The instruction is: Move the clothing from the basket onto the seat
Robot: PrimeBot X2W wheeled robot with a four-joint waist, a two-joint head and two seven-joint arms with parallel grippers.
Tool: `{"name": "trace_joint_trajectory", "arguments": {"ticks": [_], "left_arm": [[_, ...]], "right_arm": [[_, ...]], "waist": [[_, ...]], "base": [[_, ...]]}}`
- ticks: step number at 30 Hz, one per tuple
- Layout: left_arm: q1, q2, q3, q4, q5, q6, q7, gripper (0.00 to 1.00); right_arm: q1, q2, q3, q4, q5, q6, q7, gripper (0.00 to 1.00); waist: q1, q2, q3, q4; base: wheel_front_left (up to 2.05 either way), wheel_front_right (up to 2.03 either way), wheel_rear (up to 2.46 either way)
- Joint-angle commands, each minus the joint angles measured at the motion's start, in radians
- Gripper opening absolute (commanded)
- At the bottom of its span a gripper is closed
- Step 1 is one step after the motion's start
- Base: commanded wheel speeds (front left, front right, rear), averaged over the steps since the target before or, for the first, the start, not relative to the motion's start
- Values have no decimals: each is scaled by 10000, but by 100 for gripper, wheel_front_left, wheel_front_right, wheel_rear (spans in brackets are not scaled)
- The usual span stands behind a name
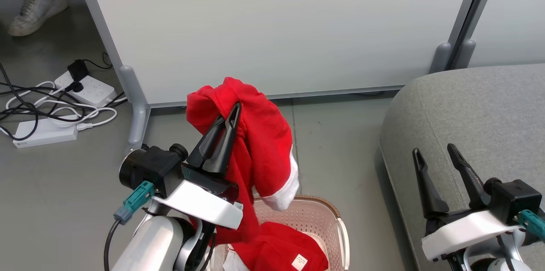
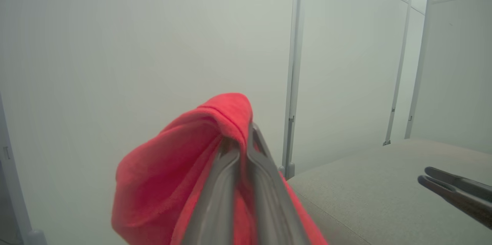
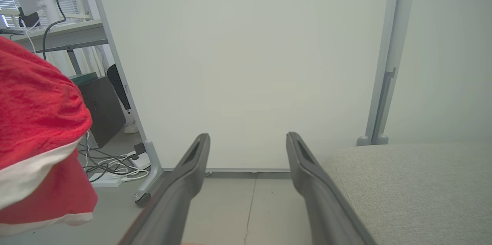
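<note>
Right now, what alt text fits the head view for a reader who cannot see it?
The left hand, shut on a red garment with white trim, holds it up over the cream laundry basket, where more red clothing with a white label lies. The right hand is open over the grey seat at right.

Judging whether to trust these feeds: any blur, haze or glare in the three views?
Head view: sharp, evenly lit, soft shadow beside the seat. Left wrist view: hazy and washed out, the clothing and left gripper blurred near the lens. Right wrist view: clear, right gripper slightly soft at the bottom.
</note>
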Motion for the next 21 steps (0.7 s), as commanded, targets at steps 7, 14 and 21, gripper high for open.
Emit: {"name": "trace_joint_trajectory", "arguments": {"ticks": [7,14,21], "left_arm": [[331,137,-15,-320,-82,160,82,0],[321,157,-88,-407,-75,203,103,0],[281,148,-170,-425,-79,217,120,0]], "right_arm": [[236,33,2,-84,64,9,52,100],[265,60,-27,-128,60,9,78,100],[-5,86,310,-325,107,9,122,100]], "waist": [[0,0,-28,14],[0,0,24,25],[0,0,41,88]], "base": [[0,0,0],[0,0,0],[0,0,0]]}}
